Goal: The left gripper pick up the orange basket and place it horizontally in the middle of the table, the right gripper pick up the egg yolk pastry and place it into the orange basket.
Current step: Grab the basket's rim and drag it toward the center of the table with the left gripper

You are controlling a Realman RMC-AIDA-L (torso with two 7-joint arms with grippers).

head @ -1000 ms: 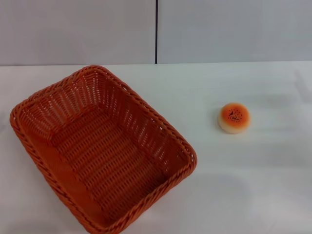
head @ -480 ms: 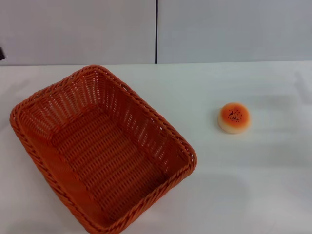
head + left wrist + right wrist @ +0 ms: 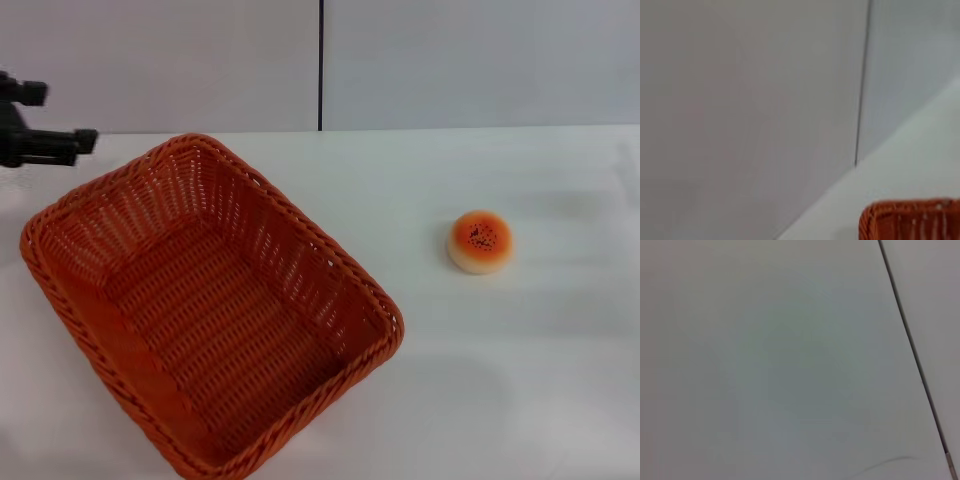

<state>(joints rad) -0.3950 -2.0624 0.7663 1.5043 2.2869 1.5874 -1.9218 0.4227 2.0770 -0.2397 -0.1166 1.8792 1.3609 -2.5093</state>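
Observation:
The orange basket (image 3: 205,305) lies askew on the left half of the white table (image 3: 500,380), its long side running diagonally, with nothing inside. A corner of the orange basket (image 3: 912,220) also shows in the left wrist view. The egg yolk pastry (image 3: 480,241) rests on the table to the basket's right, glazed top up. My left gripper (image 3: 70,142) reaches in from the left edge, above and just beyond the basket's far left corner, apart from it. The right gripper is out of view.
A grey wall with a dark vertical seam (image 3: 321,65) stands behind the table. The right wrist view shows only a plain pale surface with a dark seam (image 3: 912,350).
My left gripper has come into the head view from the left edge, moving toward the basket's far left corner. Basket and pastry have not moved.

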